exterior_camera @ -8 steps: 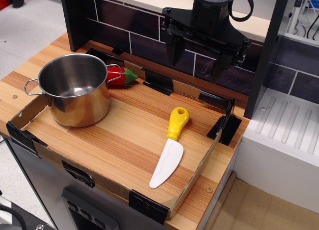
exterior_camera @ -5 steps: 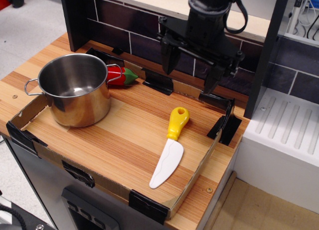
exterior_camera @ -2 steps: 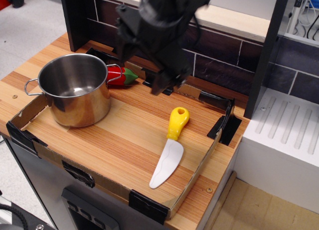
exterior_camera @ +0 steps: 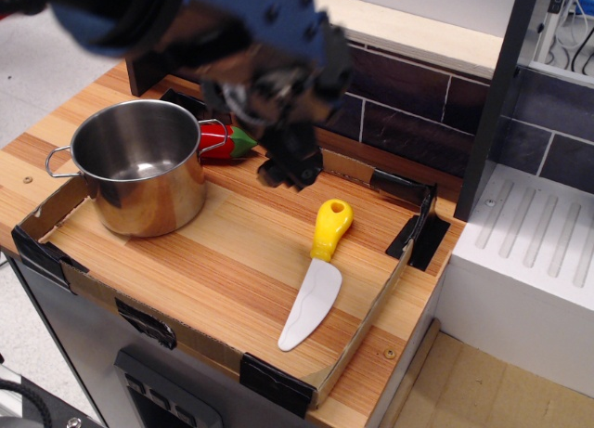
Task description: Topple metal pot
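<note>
The metal pot (exterior_camera: 139, 168) stands upright at the left end of the cardboard-rimmed wooden board (exterior_camera: 213, 261). It is shiny and empty, with thin wire loop handles at the rim. My gripper (exterior_camera: 255, 131) is motion-blurred, just right of the pot and above the board's back edge. Its dark fingers look spread apart with nothing between them; one fingertip (exterior_camera: 290, 163) hangs low near the back rim. The gripper does not touch the pot.
A red toy vegetable with a green stem (exterior_camera: 225, 140) lies behind the pot against its right handle. A toy knife (exterior_camera: 317, 272) with a yellow handle lies mid-board. A dark tiled wall (exterior_camera: 408, 103) backs the counter. A white ribbed drainer (exterior_camera: 529, 252) sits to the right.
The gripper has swung from the back right, above the wall, leftward and down to just right of the pot. The pot, knife and vegetable have not moved.
</note>
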`<state>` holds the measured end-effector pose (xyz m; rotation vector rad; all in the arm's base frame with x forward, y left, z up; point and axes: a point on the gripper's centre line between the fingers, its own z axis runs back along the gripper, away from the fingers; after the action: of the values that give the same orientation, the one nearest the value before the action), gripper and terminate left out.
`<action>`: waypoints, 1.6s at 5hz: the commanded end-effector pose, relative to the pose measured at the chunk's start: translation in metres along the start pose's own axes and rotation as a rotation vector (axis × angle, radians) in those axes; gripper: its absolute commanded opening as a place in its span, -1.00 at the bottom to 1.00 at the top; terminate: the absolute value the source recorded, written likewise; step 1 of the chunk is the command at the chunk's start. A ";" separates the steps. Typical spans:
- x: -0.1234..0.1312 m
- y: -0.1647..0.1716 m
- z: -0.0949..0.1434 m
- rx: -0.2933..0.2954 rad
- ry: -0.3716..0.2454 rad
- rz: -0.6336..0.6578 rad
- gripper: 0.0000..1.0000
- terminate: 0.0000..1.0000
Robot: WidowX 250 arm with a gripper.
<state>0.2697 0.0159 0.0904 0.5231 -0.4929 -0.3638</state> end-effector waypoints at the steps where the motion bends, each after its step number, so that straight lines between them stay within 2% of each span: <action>1: 0.012 0.008 -0.035 0.099 -0.042 0.021 1.00 -1.00; 3: 0.005 0.008 -0.063 0.170 -0.023 0.009 1.00 -1.00; 6: -0.003 0.029 -0.061 0.195 -0.029 0.045 1.00 -1.00; 7: -0.004 0.032 -0.063 0.186 -0.007 0.058 1.00 -1.00; 8: -0.005 0.030 -0.065 0.166 0.014 0.046 -1.00 -1.00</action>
<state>0.2951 0.0640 0.0406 0.6655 -0.4747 -0.2915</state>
